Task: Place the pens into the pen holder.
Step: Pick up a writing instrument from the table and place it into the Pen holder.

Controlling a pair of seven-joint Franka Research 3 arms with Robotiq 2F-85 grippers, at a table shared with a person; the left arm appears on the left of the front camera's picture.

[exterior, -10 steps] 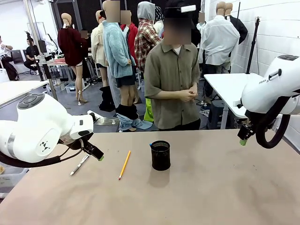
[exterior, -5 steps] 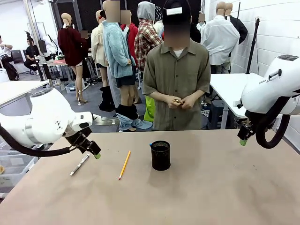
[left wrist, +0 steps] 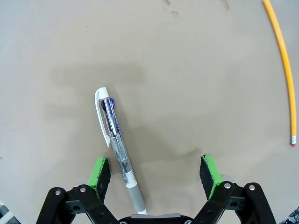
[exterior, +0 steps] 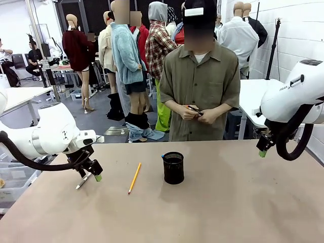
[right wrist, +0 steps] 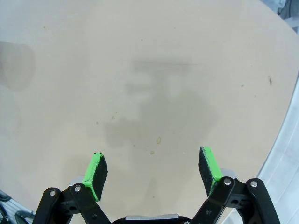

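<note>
Two of the pens are lying loose on the table (exterior: 228,202) right now, so I'm calling this barely started. Over on one side the left gripper (left wrist: 153,163) is hanging low over the silver-grey pen (left wrist: 114,149), fingers spread wide and gripping nothing. The pen is sitting in the gap between the pads, crowding one pad far more than the other and lying at a slant, with its grey grip end tucking in under the palm. Just off that gripper's holder side, clear of it, the yellow pencil (exterior: 134,177) is lying flat, and the pen holder (exterior: 173,169) is standing upright a bit further out past the pencil. I'm noticing a speck of blue at the holder's rim, but I can't tell if that's a pen in there. Meanwhile the right gripper (right wrist: 152,161) is hanging well apart from all of it, jaws wide and empty, over bare tabletop. Across the table the person's hands (exterior: 196,112) are fiddling with something too small for me to make out. My guess is that closing on the silver pen is the step in hand, with the carry, the drop and the pencil all left to do.
</note>
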